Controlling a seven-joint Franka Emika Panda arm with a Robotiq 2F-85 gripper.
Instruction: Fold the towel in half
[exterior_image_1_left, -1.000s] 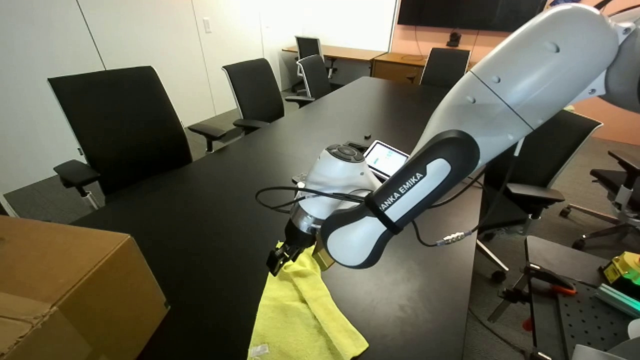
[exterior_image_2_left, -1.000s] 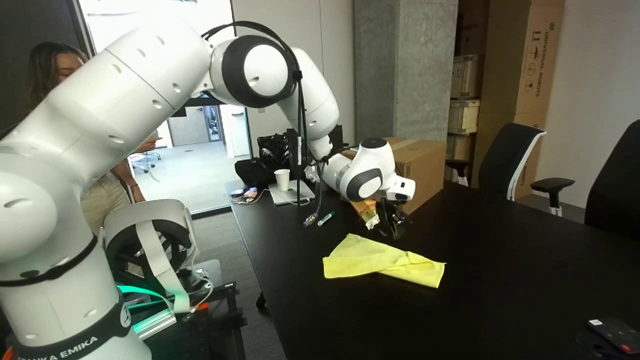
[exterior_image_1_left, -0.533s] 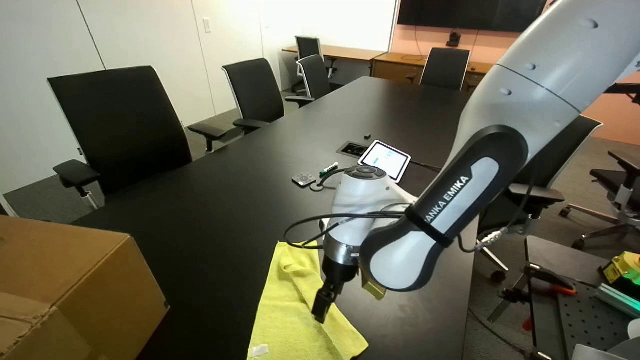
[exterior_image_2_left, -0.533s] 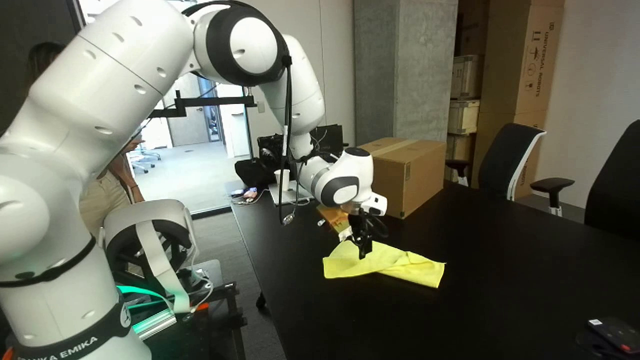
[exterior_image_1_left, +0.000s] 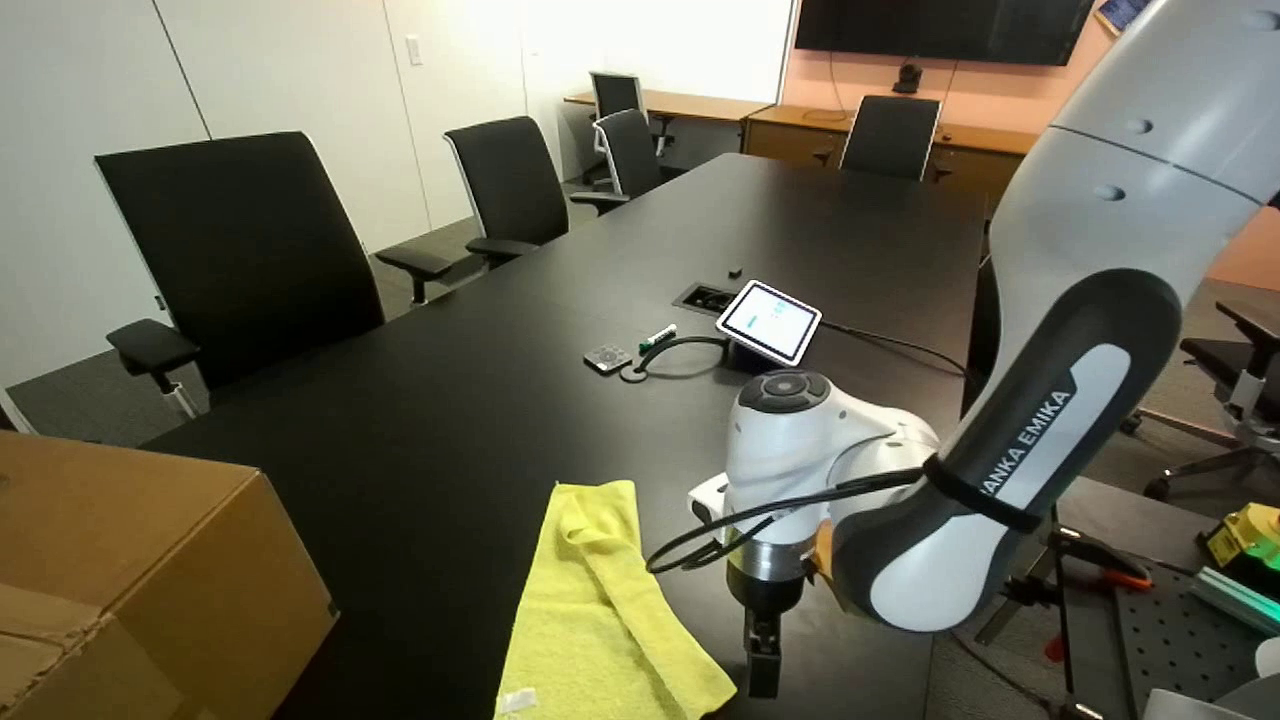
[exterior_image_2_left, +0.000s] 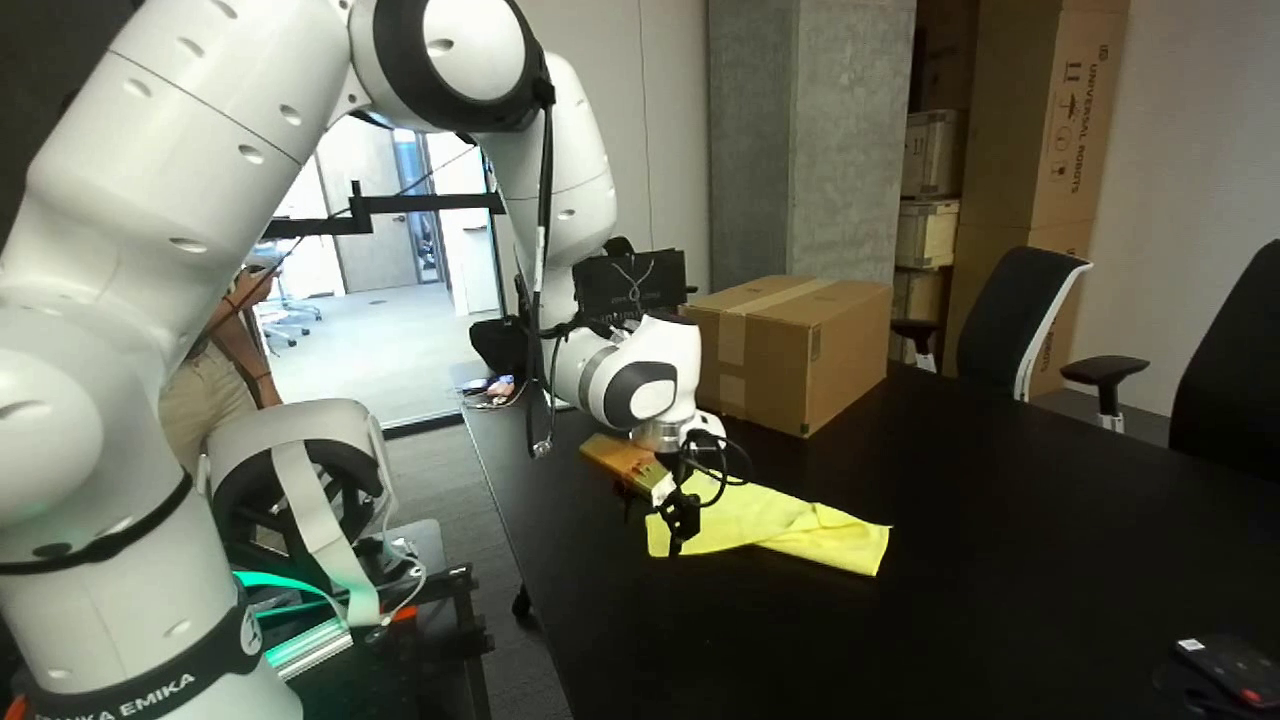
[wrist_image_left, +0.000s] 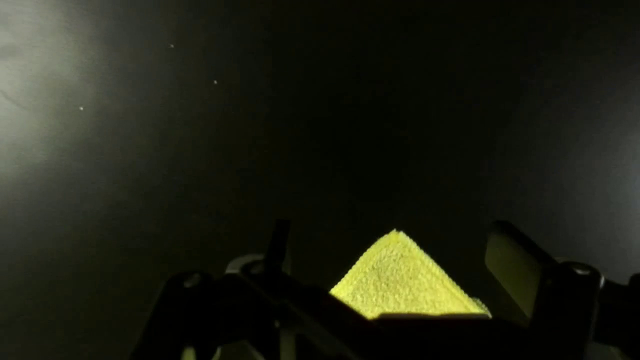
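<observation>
The yellow-green towel lies on the dark table, with a lengthwise fold or overlap and a small crumple near one end. A small white tag sits on it near the lower edge of that exterior view. The towel also lies twisted-looking in an exterior view. My gripper points down beside a towel corner and shows in front of the towel in an exterior view. In the wrist view the gripper is wide open and empty. The towel corner shows between the fingers; contact cannot be told.
A cardboard box stands on the table beyond the towel. A tablet, a marker and a small flat item lie farther along the table. Black chairs line the sides. A remote lies at the table's near right.
The arm has moved from the towel's far end, across and lower, to the corner nearer the robot's base. The towel has not moved.
</observation>
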